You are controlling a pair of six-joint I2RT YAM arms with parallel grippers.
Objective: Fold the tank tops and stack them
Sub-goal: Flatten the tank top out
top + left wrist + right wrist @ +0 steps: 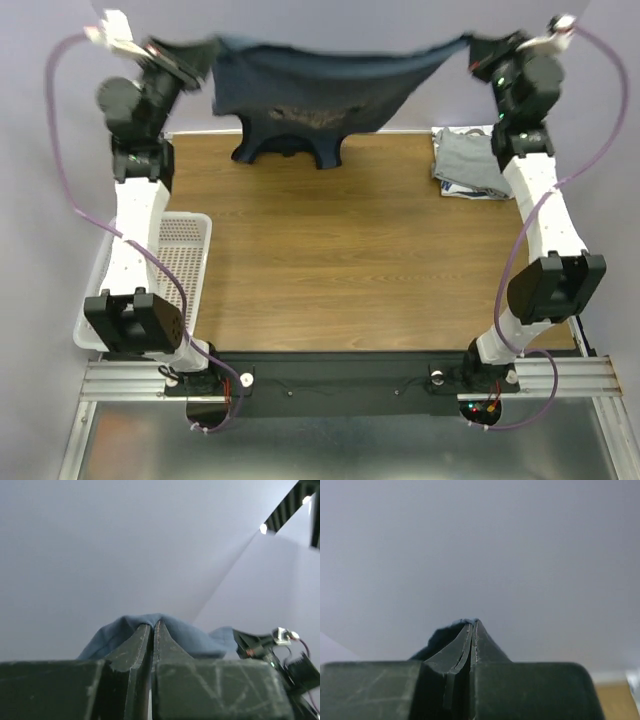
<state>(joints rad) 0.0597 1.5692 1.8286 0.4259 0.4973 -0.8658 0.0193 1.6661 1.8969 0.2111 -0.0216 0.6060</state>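
A: So, where is the soft slate-blue tank top (310, 90) with the darker navy trim?

B: Up in the air over the far edge of the brown wooden table (340, 270), stretched sideways between the two grippers. Its top edge sags in a shallow curve from one grip to the other. The strap end hangs lowest, down by the far table edge (whether it touches the wood I cannot tell). The pale lettering (305, 115) faces the overhead camera.

A: And the grips?

B: The left gripper (153, 624) has its fingers pinched on a fold of blue cloth that bulges around the tips. The right gripper (473, 621) is clamped tight on the other end, with only a small dark bump of fabric showing beside its tips.

A: How much room for moving?

B: Open wood runs across the middle and near part of the table. A folded light grey tank top (468, 165) lies at the far right corner, just beside the right arm (535, 190). The white plastic mesh basket (185, 255) sits at the left table edge, alongside the left arm (140, 210).

A: Arm pose?

B: Both arms reach away from their bases and upward, wrists high above the far corners, fingers turned inward toward each other. Each wrist camera looks past its fingertips at plain pale wall.
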